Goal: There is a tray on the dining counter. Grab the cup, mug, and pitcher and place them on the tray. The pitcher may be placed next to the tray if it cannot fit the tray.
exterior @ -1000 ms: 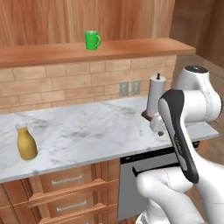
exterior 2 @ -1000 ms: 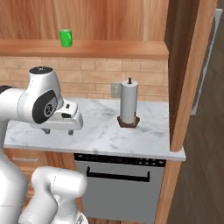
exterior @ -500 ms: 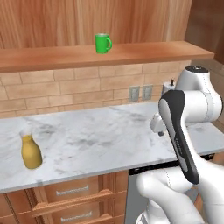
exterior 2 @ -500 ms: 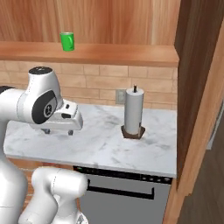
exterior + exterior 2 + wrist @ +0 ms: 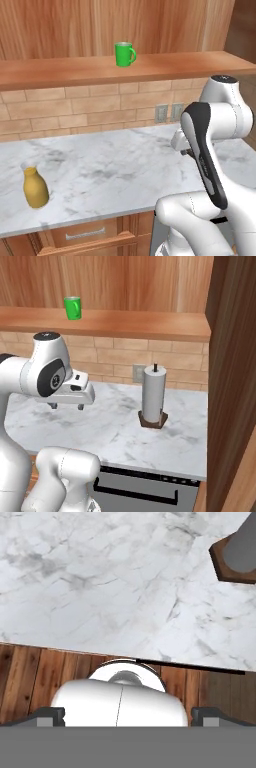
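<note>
My claw (image 5: 66, 405) spread wide and empty above the marble bench (image 5: 110, 175), I see the green mug (image 5: 124, 53) on the wooden shelf (image 5: 75, 72), yellow pitcher (image 5: 35, 187) far left, paper towel holder (image 5: 153, 397) right.

Lots of warm wood and grey-veined marble here

Bright green mug (image 5: 124, 53) on a reddish-brown wooden shelf (image 5: 75, 72), mustard-yellow pitcher (image 5: 35, 187) with a pale neck on the white-grey marble counter (image 5: 110, 175), tan brick wall (image 5: 75, 107), white paper towel roll (image 5: 153, 395) on a dark brown base.

You have the mug (image 5: 124, 53) up on the shelf (image 5: 165, 67) above the counter (image 5: 110, 175); the pitcher (image 5: 36, 187) stands on the counter's left, the paper-towel holder (image 5: 153, 397) on its right.
</note>
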